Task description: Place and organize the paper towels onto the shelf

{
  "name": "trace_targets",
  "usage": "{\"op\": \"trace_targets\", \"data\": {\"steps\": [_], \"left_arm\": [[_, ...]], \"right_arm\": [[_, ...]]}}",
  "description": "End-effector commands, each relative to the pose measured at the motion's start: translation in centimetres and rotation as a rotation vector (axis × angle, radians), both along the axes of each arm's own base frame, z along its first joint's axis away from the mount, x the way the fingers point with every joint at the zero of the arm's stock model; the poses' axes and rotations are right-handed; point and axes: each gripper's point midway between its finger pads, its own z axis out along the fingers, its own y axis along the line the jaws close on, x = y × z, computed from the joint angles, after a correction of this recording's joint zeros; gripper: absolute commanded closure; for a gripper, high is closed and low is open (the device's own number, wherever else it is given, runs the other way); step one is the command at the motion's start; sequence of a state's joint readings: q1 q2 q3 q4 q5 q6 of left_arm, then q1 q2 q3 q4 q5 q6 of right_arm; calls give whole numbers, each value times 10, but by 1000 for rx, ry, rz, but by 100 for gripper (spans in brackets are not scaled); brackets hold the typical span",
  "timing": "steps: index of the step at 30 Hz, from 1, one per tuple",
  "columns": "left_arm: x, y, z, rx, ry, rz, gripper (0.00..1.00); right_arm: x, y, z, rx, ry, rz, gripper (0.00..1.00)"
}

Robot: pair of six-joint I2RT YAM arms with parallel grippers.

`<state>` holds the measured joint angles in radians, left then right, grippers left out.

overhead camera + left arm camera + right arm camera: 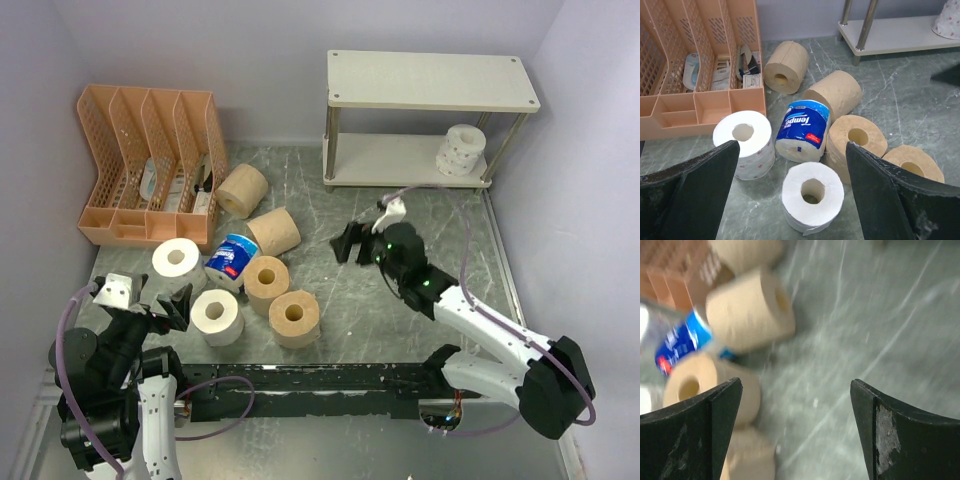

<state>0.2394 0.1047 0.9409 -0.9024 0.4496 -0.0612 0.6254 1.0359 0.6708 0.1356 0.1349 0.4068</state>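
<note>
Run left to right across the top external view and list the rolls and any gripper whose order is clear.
white roll farthest left → blue-and-white wrapped roll → tan roll nearest the arm bases → right gripper → dotted white roll, on the lower board of the shelf

Top view: the shelf [430, 82] is standing at 1 o'clock on the table [340, 290], with paper towels [461, 150] sitting at the right end of its lower tier. The organizer [150, 165] is standing at 10 o'clock. Seven loose rolls [266, 283] are lying clustered before it, toward 9 o'clock.
</note>
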Motion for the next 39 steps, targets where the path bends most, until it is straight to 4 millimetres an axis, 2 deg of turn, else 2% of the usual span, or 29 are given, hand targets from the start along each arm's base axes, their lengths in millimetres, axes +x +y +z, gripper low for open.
{"op": "trace_targets", "data": {"steps": [1,3,5,8,11,16,29,36,39], "left_arm": [[0,0,7,0,-30,2,1],[-1,0,8,0,-34,4,1],[-1,0,8,2,-37,4,1],[-2,1,8,0,-37,10,1],[-1,2,8,-4,-36,20,1],[-2,2,8,-4,-37,22,1],[-3,2,9,-4,-44,23,1],[-3,2,8,-3,-43,23,1],[-3,2,8,-3,-44,23,1]], "right_arm": [[-63,28,-53,157,339,100,13],[-75,34,-67,100,400,119,21],[-87,44,-82,53,461,150,23],[-101,59,-87,46,480,197,23],[-106,67,-86,69,479,222,24],[-117,77,-100,41,521,271,33],[-131,91,-113,82,550,341,54],[-141,105,-126,113,600,414,57],[-142,108,-131,113,614,427,72]]}}
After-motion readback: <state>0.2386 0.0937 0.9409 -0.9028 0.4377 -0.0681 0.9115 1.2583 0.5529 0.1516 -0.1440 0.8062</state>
